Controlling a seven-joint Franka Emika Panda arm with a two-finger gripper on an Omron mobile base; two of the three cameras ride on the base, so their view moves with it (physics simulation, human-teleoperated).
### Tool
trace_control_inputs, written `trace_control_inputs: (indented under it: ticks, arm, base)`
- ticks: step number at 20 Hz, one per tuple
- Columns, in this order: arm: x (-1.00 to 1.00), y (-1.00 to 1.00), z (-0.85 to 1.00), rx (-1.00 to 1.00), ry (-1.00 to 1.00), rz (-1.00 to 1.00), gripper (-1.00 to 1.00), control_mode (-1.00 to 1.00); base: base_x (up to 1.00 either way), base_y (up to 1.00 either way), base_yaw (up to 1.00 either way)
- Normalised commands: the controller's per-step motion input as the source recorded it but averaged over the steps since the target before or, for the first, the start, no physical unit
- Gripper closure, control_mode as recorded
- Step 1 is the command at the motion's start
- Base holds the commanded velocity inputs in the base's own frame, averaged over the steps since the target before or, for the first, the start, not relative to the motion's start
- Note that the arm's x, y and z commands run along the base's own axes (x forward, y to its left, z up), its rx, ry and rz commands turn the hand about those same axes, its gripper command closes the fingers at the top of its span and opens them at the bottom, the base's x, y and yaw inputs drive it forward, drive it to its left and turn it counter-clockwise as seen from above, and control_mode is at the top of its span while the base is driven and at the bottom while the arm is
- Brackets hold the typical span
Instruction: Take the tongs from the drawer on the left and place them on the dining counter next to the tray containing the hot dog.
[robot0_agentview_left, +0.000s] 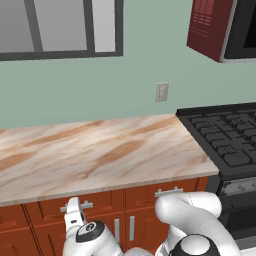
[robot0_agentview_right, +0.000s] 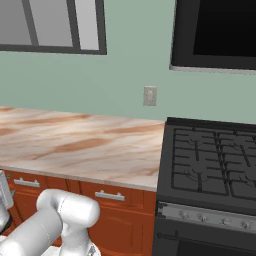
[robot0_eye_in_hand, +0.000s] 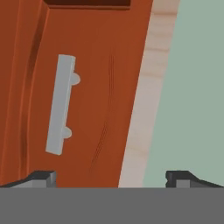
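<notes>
The drawer is a red-brown front under the wall-side counter, and it is shut. Its silver bar handle stands upright in the left half of the hand view, close ahead. My gripper is open, its two dark fingertips spread wide, with nothing between them. From the left base view, the gripper hangs just in front of the handle without touching it. The tongs are hidden. The dining counter and the tray are out of view.
A beige veined wall-side counter runs above the drawers. A black stove stands to the right. A second like drawer sits beside the first. A wall outlet, a window and a dark microwave are above.
</notes>
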Motion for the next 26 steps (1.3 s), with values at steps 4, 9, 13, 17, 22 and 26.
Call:
trace_control_inputs:
  ticks: [4,9,13,17,22,26]
  arm:
    - [0.33,0.00,0.00,0.02,0.00,0.00,-1.00,-1.00]
    - [0.14,0.02,0.00,0.03,-0.03,0.00,-1.00,-1.00]
    - [0.01,0.00,-0.14,0.03,-0.05,0.00,-1.00,-1.00]
    - [0.00,0.04,-0.16,0.04,-0.07,0.00,-1.00,-1.00]
    - [0.00,0.06,-0.10,0.02,-0.01,0.00,-1.00,-1.00]
    - [0.00,0.11,-0.23,0.00,0.00,0.00,-1.00,-1.00]
  base:
    - [0.00,0.00,0.00]
    - [0.00,0.00,0.00]
    - [0.00,0.00,0.00]
    - [0.00,0.00,0.00]
    - [0.00,0.00,0.00]
    - [0.00,0.00,0.00]
